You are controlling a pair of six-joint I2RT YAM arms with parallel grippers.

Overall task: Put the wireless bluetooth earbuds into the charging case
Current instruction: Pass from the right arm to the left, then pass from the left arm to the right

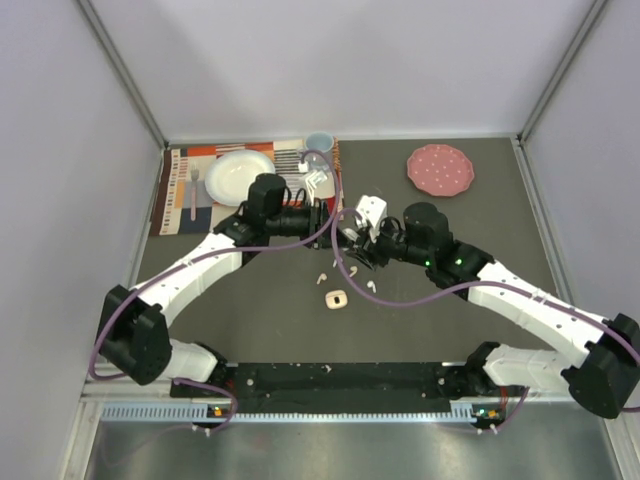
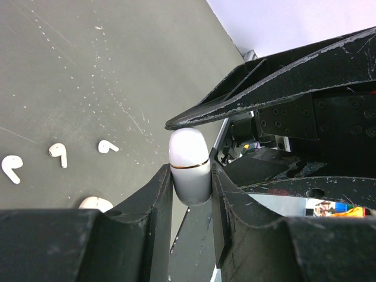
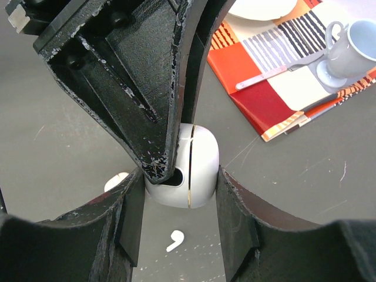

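Note:
A white charging case (image 2: 189, 154) with a thin gold seam hangs above the table, gripped from both sides. My left gripper (image 2: 191, 176) is shut on its lower half. My right gripper (image 3: 179, 182) is shut on the same case (image 3: 200, 161), and one left finger (image 3: 135, 88) crosses in front of it. In the top view both grippers meet at mid-table, left gripper (image 1: 333, 226), right gripper (image 1: 356, 242). Four small white earbuds (image 1: 322, 277) (image 1: 330, 265) (image 1: 370, 285) lie loose on the dark table just below them; the left wrist view shows three of them as earbuds (image 2: 10, 167) (image 2: 59, 154) (image 2: 107, 145).
A second small case (image 1: 335, 298) lies on the table near the earbuds. At the back left a striped placemat (image 1: 178, 200) carries a white plate (image 1: 240, 178), a fork (image 1: 193, 195) and a cup (image 1: 318, 145). A pink plate (image 1: 440, 169) sits back right.

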